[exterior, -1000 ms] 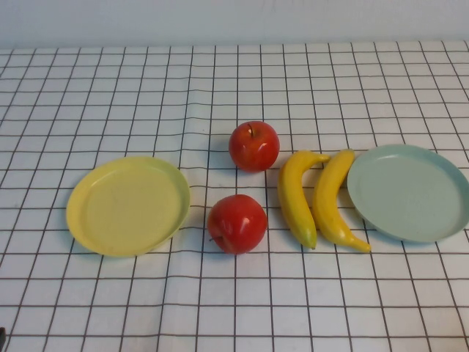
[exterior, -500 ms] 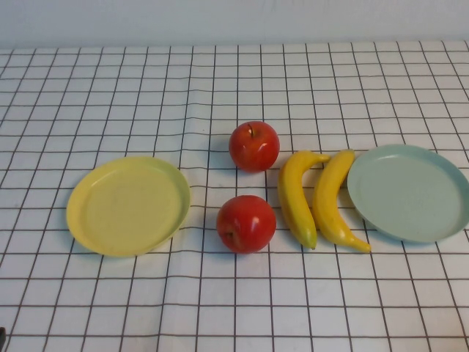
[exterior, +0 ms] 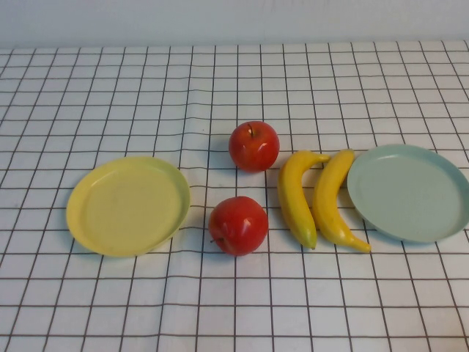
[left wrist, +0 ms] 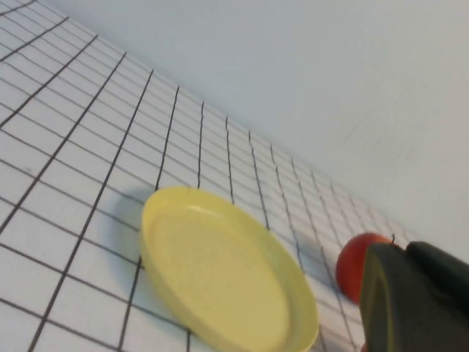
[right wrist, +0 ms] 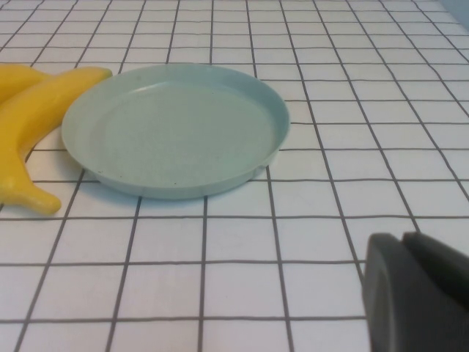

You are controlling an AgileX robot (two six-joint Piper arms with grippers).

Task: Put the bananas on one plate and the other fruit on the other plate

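Observation:
In the high view two red apples lie mid-table, the far apple and the near apple. Two bananas lie side by side to their right, the right one touching the pale blue-green plate. The pale yellow plate lies at the left; both plates are bare. Neither gripper shows in the high view. My left gripper is shut and empty, near the yellow plate, with one apple behind it. My right gripper is shut and empty, on the near side of the blue-green plate, well to the right of the bananas.
A white cloth with a black grid covers the table, with a slight wrinkle near the apples. A plain pale wall runs along the far edge.
The near apple rocked a little to the right, then back left. A dark bit at the lower left corner of the high view has gone out of sight.

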